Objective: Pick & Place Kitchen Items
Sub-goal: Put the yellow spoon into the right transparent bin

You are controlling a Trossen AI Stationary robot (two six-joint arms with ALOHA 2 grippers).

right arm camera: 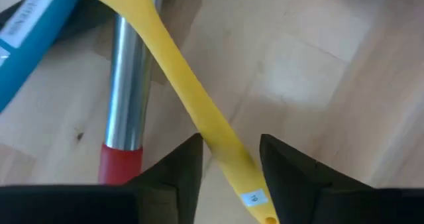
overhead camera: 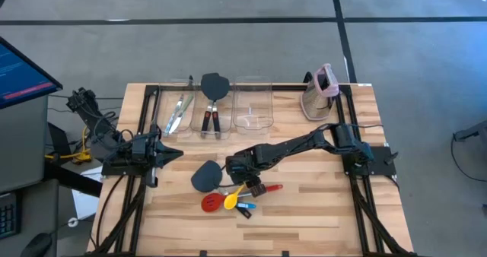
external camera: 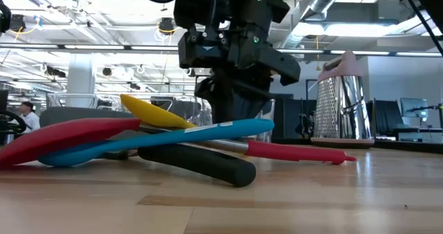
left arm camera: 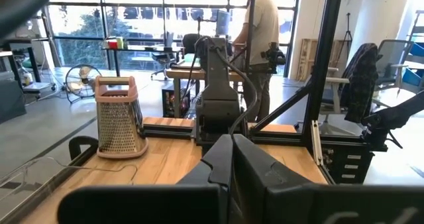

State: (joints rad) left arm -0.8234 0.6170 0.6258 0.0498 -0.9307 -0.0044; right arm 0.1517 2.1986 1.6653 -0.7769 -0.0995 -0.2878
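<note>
1. While the high view shows the right gripper [overhead camera: 245, 182] over the utensils on the counter [overhead camera: 319, 204], its wrist view shows the fingers [right arm camera: 175, 174] parted astride the yellow spoon [right arm camera: 199, 111], not visibly clamping it.
2. The low view shows the blue spoon [external camera: 173, 138] crossing the pile.
3. The left gripper [overhead camera: 171, 155], fingers together, waits at the counter's left edge.

A robotics lab in an open industrial hall.

A wooden table [overhead camera: 304, 204] in a black metal frame stands on bare grey concrete floor [overhead camera: 228, 44] marked with dark tape lines; a monitor [overhead camera: 19, 74] glows beside it, exposed ducts [external camera: 332, 5] cross the ceiling, and a person [left arm camera: 262, 38] stands among desks and office chairs beyond.
</note>
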